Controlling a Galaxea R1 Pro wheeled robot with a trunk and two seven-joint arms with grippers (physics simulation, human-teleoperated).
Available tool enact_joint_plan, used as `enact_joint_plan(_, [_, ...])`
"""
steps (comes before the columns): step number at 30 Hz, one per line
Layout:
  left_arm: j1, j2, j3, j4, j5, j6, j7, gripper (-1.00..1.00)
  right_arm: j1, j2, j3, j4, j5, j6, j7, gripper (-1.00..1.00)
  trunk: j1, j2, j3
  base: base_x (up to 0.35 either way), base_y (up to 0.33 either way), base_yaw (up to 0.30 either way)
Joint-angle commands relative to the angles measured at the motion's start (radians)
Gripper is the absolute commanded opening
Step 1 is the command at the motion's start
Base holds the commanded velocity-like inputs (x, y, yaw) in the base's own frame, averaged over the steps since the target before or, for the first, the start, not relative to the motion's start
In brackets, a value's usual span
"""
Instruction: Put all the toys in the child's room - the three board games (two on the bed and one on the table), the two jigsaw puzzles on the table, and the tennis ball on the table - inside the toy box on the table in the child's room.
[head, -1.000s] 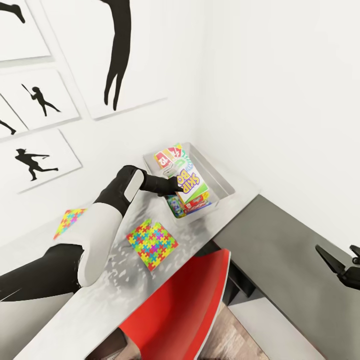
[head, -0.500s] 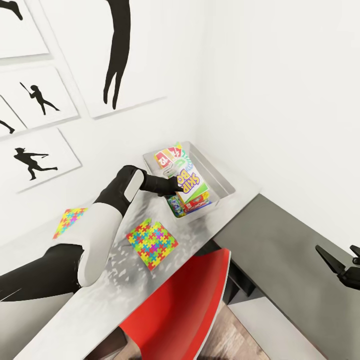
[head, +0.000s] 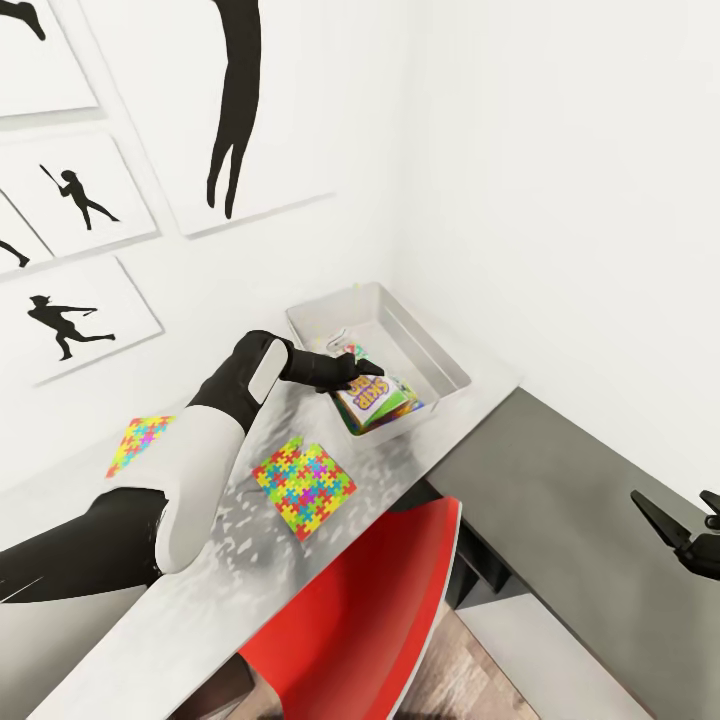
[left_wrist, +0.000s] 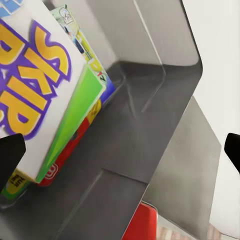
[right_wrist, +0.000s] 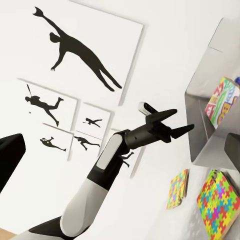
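Board games stacked in toy box; two jigsaw puzzles on table; left gripper apart, empty.

- We see a board game, its white face printed with big yellow-and-purple letters, leaning tilted inside the toy box.
- More board games are stacked under it, showing green, red and blue edges.
- Our two dark fingers stand spread apart, touching nothing.
- Something red shows past the box rim.

Inside the toy box, the lower board games lie mostly covered by the top one; their print is too small to read.
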Motion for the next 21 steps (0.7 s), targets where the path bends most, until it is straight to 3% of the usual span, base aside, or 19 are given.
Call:
enact_joint_plan(1, [-0.001,0.000,0.002,0.000,-0.003,0.004,-0.004,1.00,-0.001,0.000,-0.001,0.000,0.002,0.004,0.004,1.00,0.001,-0.002,-0.002,0.000,0.000,0.000])
enact_joint_plan(14, [-0.001,0.011,0.009,-0.013,-0.001,0.010,-0.020,1.00,-0.001,0.000,-0.001,0.000,0.002,0.004,0.005,1.00,0.001,-0.002,-0.002,0.000,0.000,0.000])
enact_joint_plan(17, [0.000,0.040,0.049,-0.026,0.015,0.020,-0.076,1.00,-0.001,0.000,-0.005,0.000,0.002,0.004,0.005,1.00,0.001,-0.002,-0.002,0.000,0.000,0.000])
enact_joint_plan(20, [0.001,0.071,0.065,-0.053,0.021,0.024,-0.131,1.00,-0.001,0.000,-0.013,0.000,0.002,0.004,0.005,1.00,0.001,-0.002,-0.002,0.000,0.000,0.000])
enact_joint_plan(21, [0.001,0.094,0.071,-0.079,0.024,0.026,-0.169,1.00,-0.001,0.000,-0.018,0.000,0.002,0.004,0.005,1.00,0.001,-0.002,-0.002,0.000,0.000,0.000])
